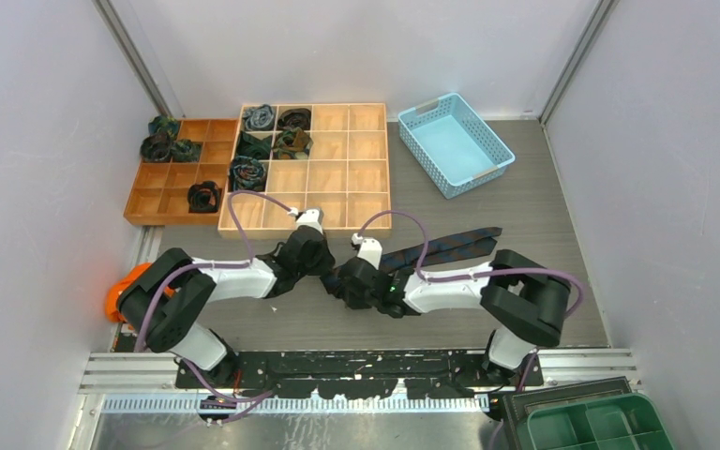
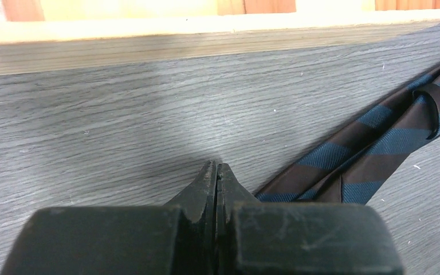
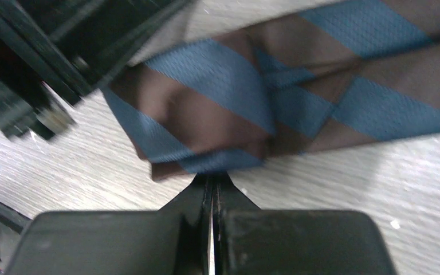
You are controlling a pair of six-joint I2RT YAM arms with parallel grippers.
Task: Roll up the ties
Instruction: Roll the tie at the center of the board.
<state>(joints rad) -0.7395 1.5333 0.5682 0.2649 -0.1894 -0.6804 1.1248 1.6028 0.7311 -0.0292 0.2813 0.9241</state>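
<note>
A flat tie (image 1: pixel 459 242) with brown and blue stripes lies slanted on the grey table, right of centre. Its folded end (image 3: pixel 206 114) fills the right wrist view. My right gripper (image 3: pixel 212 175) is shut, its tips pinching that end's near edge. My left gripper (image 2: pixel 217 165) is shut on nothing, low over the bare table, with the tie (image 2: pixel 366 154) just to its right. In the top view both grippers, left (image 1: pixel 326 265) and right (image 1: pixel 342 278), meet at the tie's left end. Rolled ties (image 1: pixel 247 173) sit in the trays' compartments.
A light wooden grid tray (image 1: pixel 356 169) and a darker orange one (image 1: pixel 164 178) stand at the back left; the light tray's front wall (image 2: pixel 206 34) is close ahead of my left gripper. A blue basket (image 1: pixel 455 141) is at back right, a green bin (image 1: pixel 600 427) at near right.
</note>
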